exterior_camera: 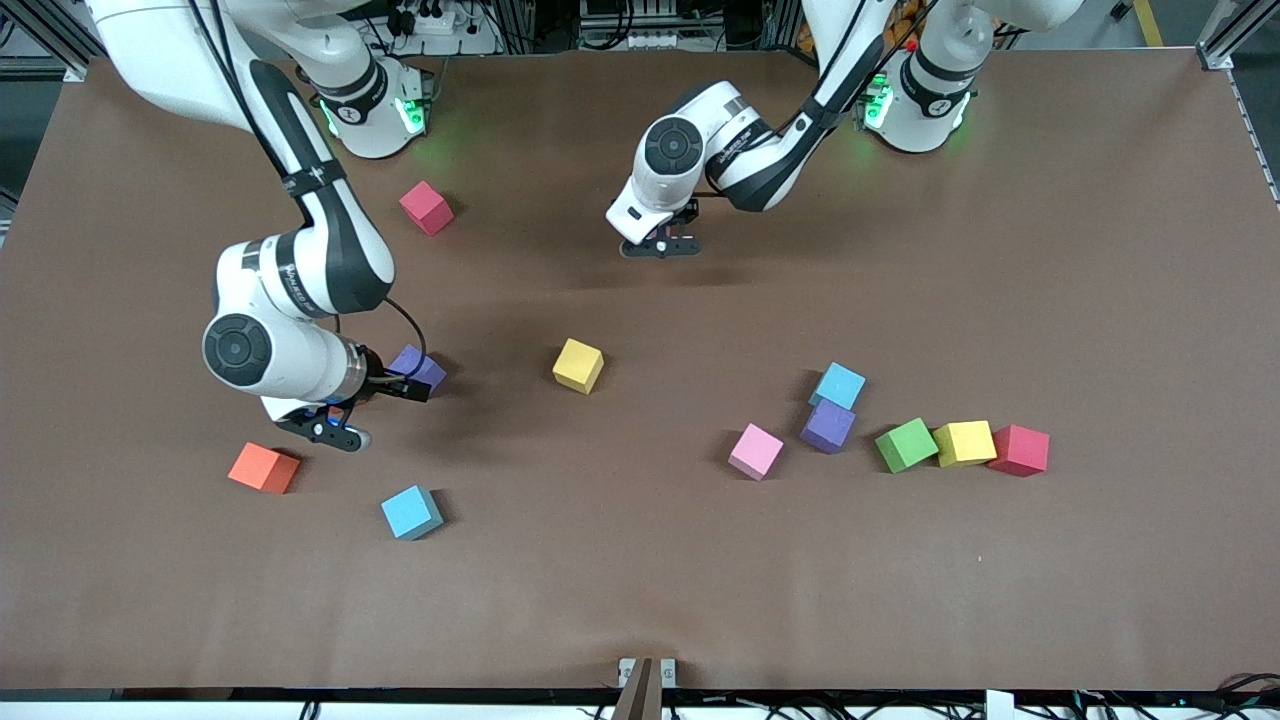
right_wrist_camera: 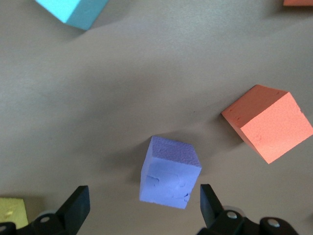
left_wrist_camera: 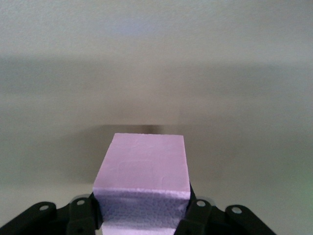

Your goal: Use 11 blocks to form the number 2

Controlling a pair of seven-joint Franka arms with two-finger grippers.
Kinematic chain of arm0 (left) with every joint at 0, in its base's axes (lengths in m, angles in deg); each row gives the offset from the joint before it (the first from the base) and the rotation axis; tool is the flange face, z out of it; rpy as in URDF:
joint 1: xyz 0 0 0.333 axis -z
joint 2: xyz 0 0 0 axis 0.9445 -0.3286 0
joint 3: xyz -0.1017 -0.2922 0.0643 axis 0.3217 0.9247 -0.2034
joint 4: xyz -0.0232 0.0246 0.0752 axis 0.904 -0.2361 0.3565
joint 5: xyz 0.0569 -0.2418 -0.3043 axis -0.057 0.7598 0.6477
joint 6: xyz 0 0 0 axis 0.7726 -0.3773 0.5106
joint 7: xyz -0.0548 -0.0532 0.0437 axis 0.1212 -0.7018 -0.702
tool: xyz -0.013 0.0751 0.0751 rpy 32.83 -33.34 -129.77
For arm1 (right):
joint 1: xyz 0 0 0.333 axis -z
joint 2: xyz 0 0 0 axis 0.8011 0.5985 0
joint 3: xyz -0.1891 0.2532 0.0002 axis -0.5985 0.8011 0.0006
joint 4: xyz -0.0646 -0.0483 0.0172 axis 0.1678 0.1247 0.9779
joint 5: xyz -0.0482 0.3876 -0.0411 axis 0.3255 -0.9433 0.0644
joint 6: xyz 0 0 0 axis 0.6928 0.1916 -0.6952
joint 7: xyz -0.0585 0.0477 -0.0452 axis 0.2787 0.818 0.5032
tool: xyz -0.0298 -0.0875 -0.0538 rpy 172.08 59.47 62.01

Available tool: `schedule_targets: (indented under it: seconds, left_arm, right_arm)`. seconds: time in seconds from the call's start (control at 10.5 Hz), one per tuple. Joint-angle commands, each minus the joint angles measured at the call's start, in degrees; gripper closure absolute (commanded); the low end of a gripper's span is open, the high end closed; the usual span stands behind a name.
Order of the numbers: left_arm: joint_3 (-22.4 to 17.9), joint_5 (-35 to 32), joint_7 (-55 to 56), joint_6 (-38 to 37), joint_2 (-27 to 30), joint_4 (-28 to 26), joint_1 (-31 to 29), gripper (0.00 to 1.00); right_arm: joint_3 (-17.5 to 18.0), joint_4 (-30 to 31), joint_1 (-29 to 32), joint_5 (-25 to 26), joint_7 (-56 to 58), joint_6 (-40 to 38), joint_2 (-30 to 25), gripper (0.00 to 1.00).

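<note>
**Front view.** The right gripper (exterior_camera: 400, 388) is well above the purple block (exterior_camera: 420, 366), toward the right arm's end of the table, jaws spread and holding nothing. The left gripper (exterior_camera: 662, 243) hangs over bare table (exterior_camera: 640, 580) near the arm bases, and that arm is carrying a pink block. No part of the digit is laid, and the blocks lie scattered.

**Left wrist view.** The left gripper's jaws are clamped on a pink block (left_wrist_camera: 144, 171), held clear above the table.

**Right wrist view.** The purple block lies on the table below the parted fingers (right_wrist_camera: 76, 208) and touches neither. It lies closer to one finger than the other and is turned slightly against the jaw line. An orange block (right_wrist_camera: 268, 122) lies near, and a blue block (right_wrist_camera: 73, 11) is well apart.

**Assessment.** The step in hand is the grasp of the purple block. To do it well:
- centre the gripper over the block
- rotate the wrist until the pads face two flat sides
- descend fully before closing

A skewed closure would likely twist the soft foam or push it toward the orange block.
</note>
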Motion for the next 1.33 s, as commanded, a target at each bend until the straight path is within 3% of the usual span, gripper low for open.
schedule_targets:
  seconds: [0.0, 0.38, 0.48, 0.86, 1.24]
  left_arm:
    - [-0.1, 0.7, -0.8, -0.9, -1.4, 2.0, 0.9, 0.78]
    - [-0.4, 1.3, -0.5, -7.4, -1.1, 3.9, 1.6, 0.78]
    - [-0.5, 1.3, -0.5, -7.4, -1.4, 4.0, 1.9, 0.75]
    - [-0.9, 0.6, -0.7, -7.5, -3.2, 4.0, 3.9, 0.75]
    - [-2.2, 0.7, 1.6, -11.5, -4.1, 3.9, 4.8, 0.71]
  right_arm:
    - [-0.2, 7.2, 1.1, -0.3, -3.8, 6.1, -3.6, 0.00]
    - [-0.2, 9.7, 2.0, -0.3, -5.4, 7.5, -4.3, 0.00]
    - [-0.1, 10.0, 2.7, -0.3, -5.4, 7.2, -4.2, 0.00]
    - [-0.1, 12.5, 2.4, -0.5, -5.5, 8.3, -4.3, 0.00]
    - [0.0, 18.2, 2.2, -2.2, -7.1, 16.8, -4.0, 0.00]
